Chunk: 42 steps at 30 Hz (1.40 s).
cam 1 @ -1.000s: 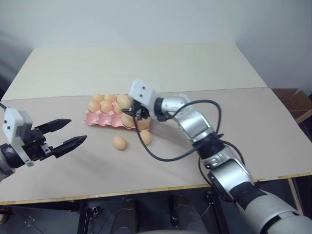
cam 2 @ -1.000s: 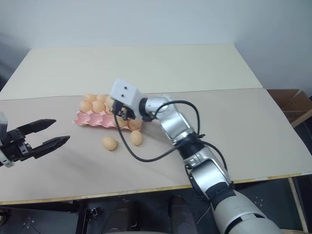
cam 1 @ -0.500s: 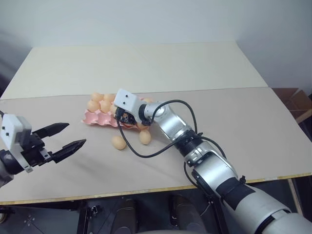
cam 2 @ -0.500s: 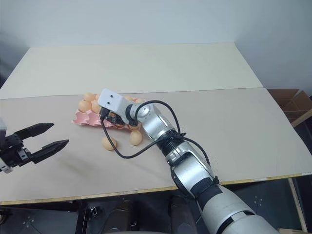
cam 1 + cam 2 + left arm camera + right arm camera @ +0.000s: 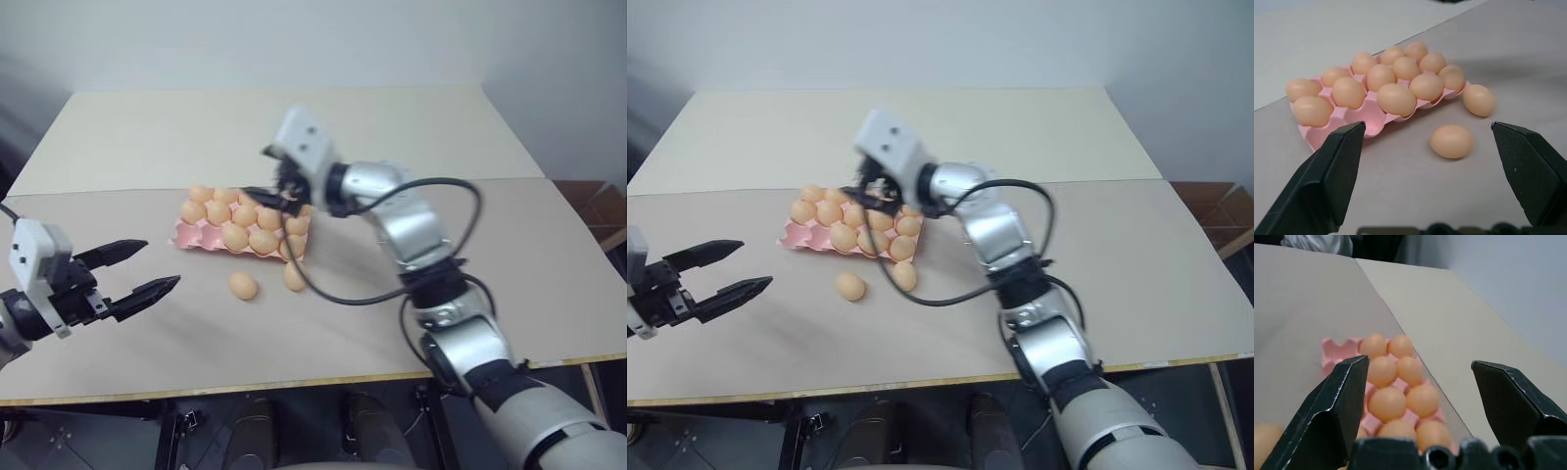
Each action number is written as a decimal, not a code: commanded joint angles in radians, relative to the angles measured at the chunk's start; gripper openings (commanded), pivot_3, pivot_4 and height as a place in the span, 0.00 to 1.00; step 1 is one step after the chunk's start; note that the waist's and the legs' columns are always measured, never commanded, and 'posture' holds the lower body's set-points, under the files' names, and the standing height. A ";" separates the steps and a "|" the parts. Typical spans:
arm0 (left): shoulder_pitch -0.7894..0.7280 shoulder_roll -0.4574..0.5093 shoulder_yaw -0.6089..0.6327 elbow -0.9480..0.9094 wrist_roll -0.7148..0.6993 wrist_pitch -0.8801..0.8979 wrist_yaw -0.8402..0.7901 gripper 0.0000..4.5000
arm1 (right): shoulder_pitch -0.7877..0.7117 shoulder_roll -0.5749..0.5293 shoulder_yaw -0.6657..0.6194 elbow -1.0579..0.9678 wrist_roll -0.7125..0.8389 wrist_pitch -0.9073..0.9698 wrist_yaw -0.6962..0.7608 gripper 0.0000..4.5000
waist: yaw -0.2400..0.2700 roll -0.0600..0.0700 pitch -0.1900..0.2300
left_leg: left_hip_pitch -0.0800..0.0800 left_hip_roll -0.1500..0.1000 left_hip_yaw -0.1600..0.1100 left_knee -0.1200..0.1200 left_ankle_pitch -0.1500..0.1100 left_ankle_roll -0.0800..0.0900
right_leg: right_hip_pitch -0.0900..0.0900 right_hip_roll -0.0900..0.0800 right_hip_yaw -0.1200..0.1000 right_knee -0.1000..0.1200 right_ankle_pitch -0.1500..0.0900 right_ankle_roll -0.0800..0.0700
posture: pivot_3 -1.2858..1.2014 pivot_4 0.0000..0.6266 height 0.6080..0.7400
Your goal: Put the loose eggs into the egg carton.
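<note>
The pink egg carton (image 5: pixel 188 238) lies mid-table with several eggs in its cups. Two loose eggs (image 5: pixel 243 285) (image 5: pixel 294 277) rest on the table just in front of its near right end; the left wrist view shows them too (image 5: pixel 1451 141) (image 5: pixel 1479 100). My right gripper (image 5: pixel 1419 362) hovers above the carton's far right part, open, with nothing between its fingers. My left gripper (image 5: pixel 162 263) stands open and empty to the left of the carton, pointing toward the loose eggs and well apart from them.
The table is two light panels with a seam behind the carton (image 5: pixel 794 235). The right arm's black cable (image 5: pixel 328 296) loops down close to the right loose egg. A cardboard box (image 5: pixel 598 201) stands beyond the table's right edge.
My right gripper dipped into the carton's near rows, opened, and has lifted up and to the right, empty. The left gripper has stayed put.
</note>
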 commanded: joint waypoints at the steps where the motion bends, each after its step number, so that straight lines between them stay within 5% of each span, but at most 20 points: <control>1: -0.022 0.001 0.005 0.011 0.017 -0.051 -0.008 1.00 | 0.095 -0.144 -0.090 -0.209 0.083 0.031 0.091 0.88 | 0.005 0.000 0.000 | 0.000 0.000 0.000 0.000 0.000 0.000 | 0.000 0.000 0.000 0.000 0.000 0.000 | 0.52 0.24 1.00; 6: -0.006 0.051 0.017 0.046 0.000 -0.097 -0.167 1.00 | 0.325 -0.376 -0.184 -0.428 0.191 0.066 0.202 0.88 | 0.006 0.000 0.000 | 0.000 0.000 0.001 -0.001 0.000 0.000 | -0.001 0.001 0.000 -0.001 -0.001 -0.001 | 0.52 0.24 1.00; 12: 0.019 0.066 0.007 0.069 0.032 -0.114 -0.211 1.00 | 0.634 -0.517 -0.330 -0.531 0.299 -0.045 0.313 0.88 | 0.011 -0.001 0.000 | 0.005 0.001 0.003 -0.001 0.000 0.000 | 0.002 0.002 0.001 0.000 -0.006 0.006 | 0.52 0.24 1.00; 18: -0.021 0.072 -0.010 0.052 0.017 -0.089 -0.183 1.00 | 0.751 -0.568 -0.355 -0.488 0.295 -0.223 0.348 0.88 | 0.011 -0.001 0.000 | 0.006 0.001 0.004 0.000 0.000 0.000 | 0.003 0.001 0.002 0.000 -0.009 0.003 | 0.52 0.24 1.00; 30: -0.017 0.034 -0.030 -0.003 0.001 -0.093 -0.169 1.00 | 0.744 -0.547 -0.344 -0.450 0.401 -0.188 0.296 0.88 | 0.012 -0.001 0.000 | 0.007 0.001 0.004 0.000 0.000 0.000 | 0.004 0.002 0.004 0.001 -0.007 0.006 | 0.52 0.24 1.00; 42: -0.035 0.027 -0.096 0.011 -0.015 -0.029 -0.117 1.00 | 0.456 -0.232 0.153 -0.472 0.094 0.119 -0.124 0.88 | 0.010 -0.003 -0.001 | 0.006 0.002 0.004 0.000 0.000 0.000 | 0.001 0.004 0.008 0.002 -0.003 0.001 | 0.52 0.24 1.00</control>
